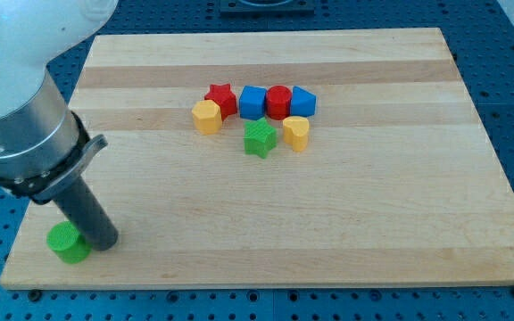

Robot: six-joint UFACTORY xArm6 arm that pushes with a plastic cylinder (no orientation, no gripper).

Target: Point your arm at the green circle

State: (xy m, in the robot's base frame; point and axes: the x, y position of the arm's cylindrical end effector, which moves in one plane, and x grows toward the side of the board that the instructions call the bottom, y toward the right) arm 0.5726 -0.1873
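Observation:
The green circle lies near the wooden board's bottom left corner. My dark rod comes down from the view's top left, and my tip rests on the board just right of the green circle, touching or almost touching it. The other blocks sit far off in a cluster at the upper middle of the board.
The cluster holds a red star, a blue cube, a red cylinder, a blue block, a yellow hexagon, a green star and a yellow block. The board's edge runs close by the green circle.

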